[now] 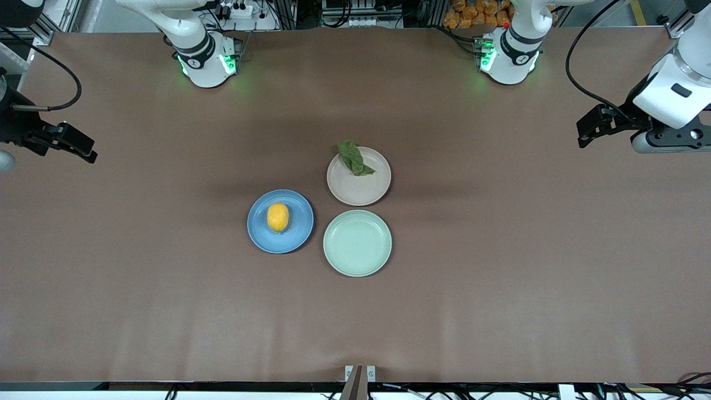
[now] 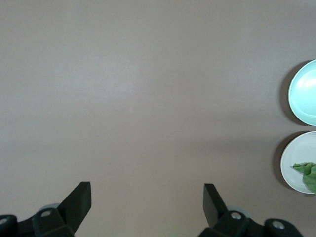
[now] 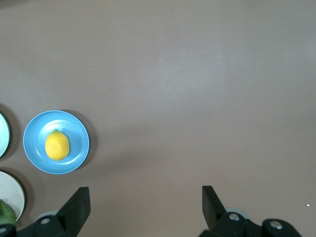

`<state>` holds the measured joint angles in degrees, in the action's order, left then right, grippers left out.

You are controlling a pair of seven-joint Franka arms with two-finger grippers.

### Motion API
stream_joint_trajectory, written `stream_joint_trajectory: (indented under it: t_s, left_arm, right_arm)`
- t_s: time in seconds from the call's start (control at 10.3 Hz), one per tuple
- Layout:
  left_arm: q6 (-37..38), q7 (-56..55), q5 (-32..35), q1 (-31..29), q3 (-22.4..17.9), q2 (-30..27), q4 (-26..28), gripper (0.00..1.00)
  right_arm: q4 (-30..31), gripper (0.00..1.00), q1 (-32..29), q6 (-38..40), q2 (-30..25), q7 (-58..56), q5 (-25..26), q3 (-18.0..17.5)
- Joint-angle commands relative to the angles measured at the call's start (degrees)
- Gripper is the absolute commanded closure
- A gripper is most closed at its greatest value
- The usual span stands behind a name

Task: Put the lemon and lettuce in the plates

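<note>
The lemon (image 1: 278, 217) is seated in the blue plate (image 1: 297, 236); the lettuce (image 1: 353, 159) is draped over the beige plate (image 1: 361, 191) rim. Both the left hand (image 1: 590, 129) and right hand (image 1: 78, 146) are held spread and empty over bare bench (image 1: 500, 278) ends. Only tucking the leaf inward could be judged worthwhile.

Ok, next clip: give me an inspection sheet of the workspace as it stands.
Surface: brown table, smooth.
Job's things: lemon on blue plate; lettuce on beige plate, overhanging its rim.
Clutter: mint-green plate, bare.
Grippers: left gripper open, waiting at its end of the table; right gripper open, waiting at its end.
Cables: black cables along both arms.
Surroundings: equipment past the bases.
</note>
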<state>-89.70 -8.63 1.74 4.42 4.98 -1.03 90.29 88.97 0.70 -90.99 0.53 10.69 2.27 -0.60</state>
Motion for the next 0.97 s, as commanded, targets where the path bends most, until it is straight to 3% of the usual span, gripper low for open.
stream_joint_trajectory:
  t_s: [0.0, 0.39, 0.87]
  left_arm:
    - [4.08, 1.78, -3.66, -0.82, -0.15, 2.25, -3.8, 0.0]
    - [4.54, 1.95, -3.06, -0.56, -0.24, 2.43, -3.98, 0.0]
    - [-0.55, 2.3, -2.79, -0.47, -0.15, 3.4, -4.07, 0.0]
  right_arm:
    - [1.98, 0.0, -0.26, -3.64, -0.97, 0.56, -1.04, 0.6]
    - [0.68, 0.0, 0.01, -4.29, -0.44, 0.73, -0.95, 1.13]
    - [-0.73, 0.0, 0.36, -0.68, -0.18, 0.56, -0.95, 1.04]
